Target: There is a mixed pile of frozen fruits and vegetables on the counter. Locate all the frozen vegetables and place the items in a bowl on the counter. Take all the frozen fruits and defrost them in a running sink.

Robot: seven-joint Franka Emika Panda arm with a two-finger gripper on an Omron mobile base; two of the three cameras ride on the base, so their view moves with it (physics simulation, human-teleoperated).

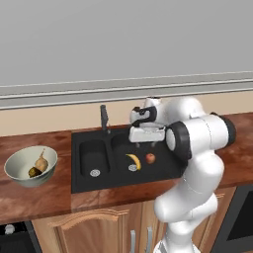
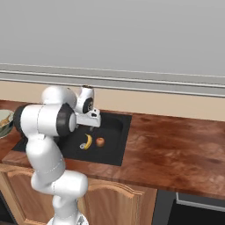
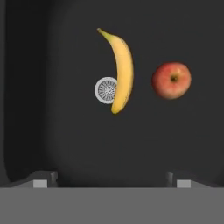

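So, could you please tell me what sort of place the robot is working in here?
A simulated home kitchen, it seems: a black double-basin sink with a faucet, set in a wood-grain counter above wooden cabinet fronts.

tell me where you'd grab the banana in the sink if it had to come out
Probably the middle of the banana, coming straight down from above. It lies flat on the floor of the wide basin, its narrow width suits the open gripper, and the apple lies apart.
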